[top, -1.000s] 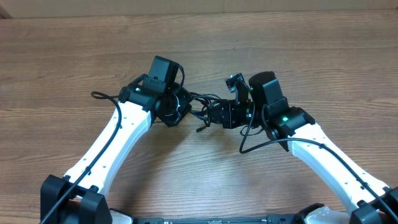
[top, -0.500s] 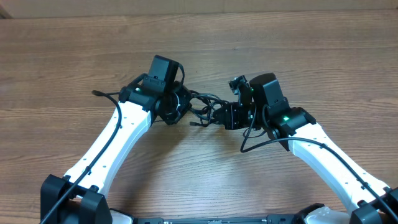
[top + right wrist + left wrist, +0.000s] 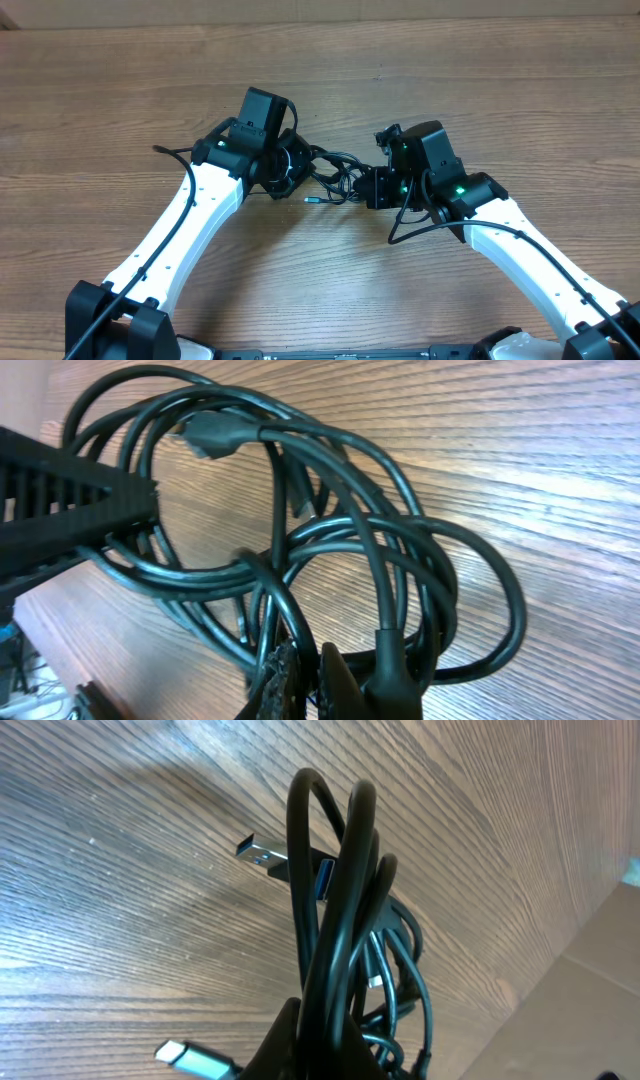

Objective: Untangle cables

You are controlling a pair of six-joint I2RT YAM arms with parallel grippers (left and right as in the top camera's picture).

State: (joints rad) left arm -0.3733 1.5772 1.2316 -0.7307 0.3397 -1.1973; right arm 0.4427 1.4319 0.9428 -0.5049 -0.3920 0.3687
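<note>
Brown wood-grain table [image 3: 500, 90], tangled black cables [image 3: 338, 172] over its middle, contact with surface unclear

- One wooden table [image 3: 320, 70] with a brown grain surface.
- Two white robot arms with black wrist sections: left arm [image 3: 185, 225] and right arm [image 3: 530, 260].
- Two black two-finger grippers, one per arm: left gripper [image 3: 320, 1025] and right gripper [image 3: 310, 670].
- One tangled bundle of thin black cables [image 3: 335, 172]; the separate strands in it cannot be counted.
- Left wrist view: at least three metal plug ends, one of them with a blue insert [image 3: 262, 855].
- Right wrist view: one grey moulded plug [image 3: 215, 432].
- Small green indicator lights on both arms.
</note>
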